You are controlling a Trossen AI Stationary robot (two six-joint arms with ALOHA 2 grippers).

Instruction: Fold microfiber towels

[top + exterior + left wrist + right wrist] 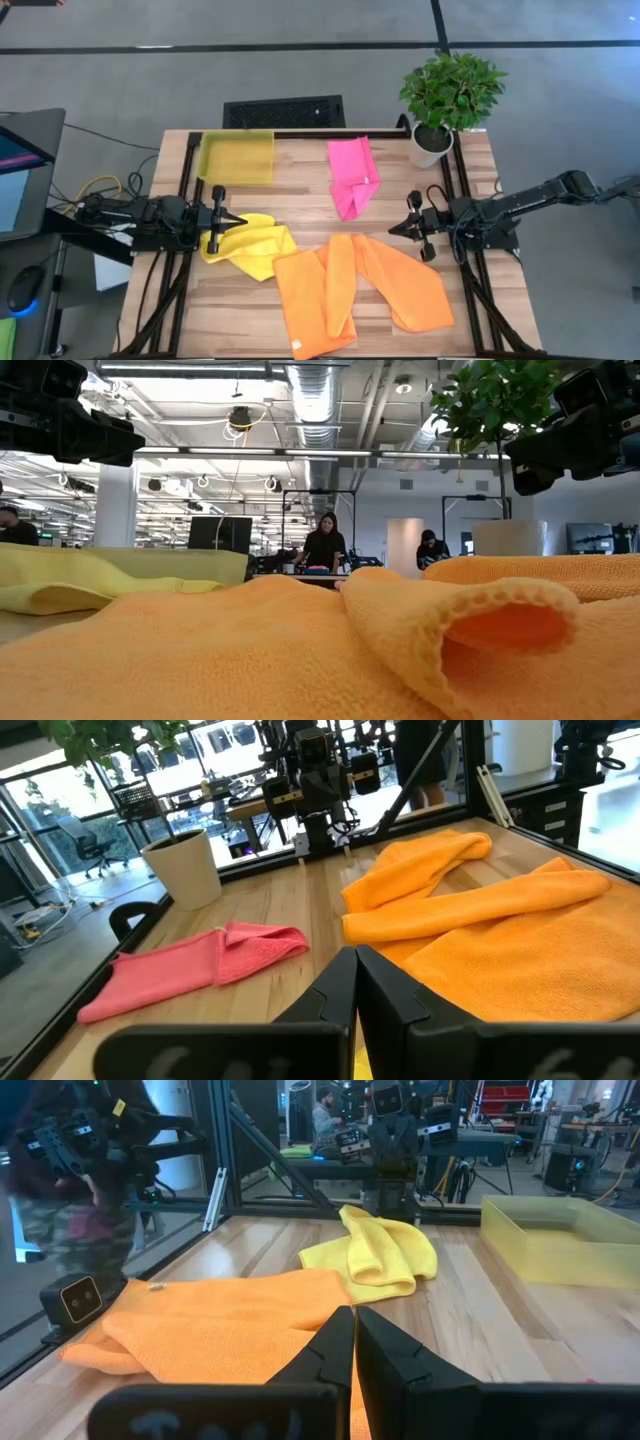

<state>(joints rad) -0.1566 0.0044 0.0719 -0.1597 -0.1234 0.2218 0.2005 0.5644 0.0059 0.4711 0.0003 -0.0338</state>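
Four microfiber towels lie on the wooden tabletop (470,180), none of them folded neatly yet: the pink towel (353,175) sits crumpled toward the far middle, the yellow towel (250,245) is bunched at the left, and the two orange towels (330,290) sprawl across the near centre, overlapping each other and rucked into ridges, with one touching the yellow cloth's edge. All look light, soft and floppy, with a fuzzy pile that should give the fingers good purchase but will sag and drag rather than hold a shape, so my judgement is that each is best pinched at a corner or a free hem, not in a bunched middle where several layers would come up together. The left claw (238,220) hovers just beside the yellow towel with its fingers clenched together and nothing between them; the right claw (394,229) hangs near the upper end of the orange pile, its fingers almost pressed together and likewise empty. Around them, a translucent yellow bin (236,157) stands at the far left and a potted plant (448,100) at the far right corner, both clear of the cloths. The real hindrance looks to be the orange overlap, which likely needs separating first.
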